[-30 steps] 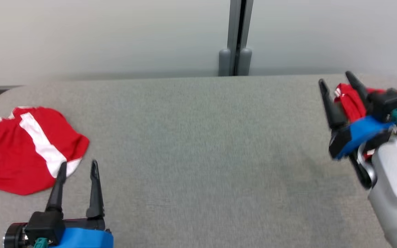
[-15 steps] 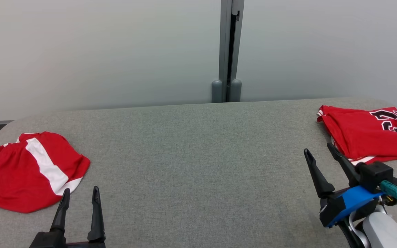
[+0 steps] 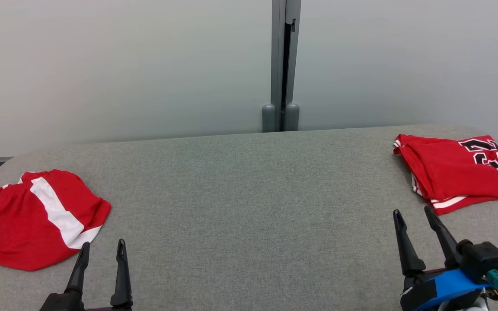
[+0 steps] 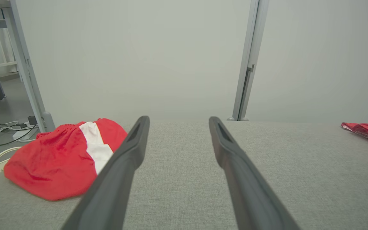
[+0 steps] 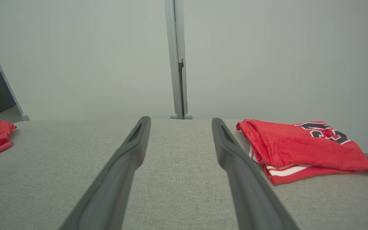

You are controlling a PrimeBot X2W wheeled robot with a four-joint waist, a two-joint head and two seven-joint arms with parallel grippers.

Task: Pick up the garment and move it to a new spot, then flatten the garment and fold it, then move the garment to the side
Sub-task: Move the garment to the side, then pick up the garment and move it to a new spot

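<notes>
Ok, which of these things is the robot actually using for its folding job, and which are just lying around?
For the job:
folded red jersey with a black number, already at the side
crumpled red shorts with a white stripe, likely next, not yet folded

Just lying about:
grey fabric table, only the work surface
grey metal wall post
tangled cables on the floor

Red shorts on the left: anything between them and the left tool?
Nothing visible. The left tool, open, sits close beside the shorts, with only bare table near it. The folded jersey lies far right, out of the way.
</notes>
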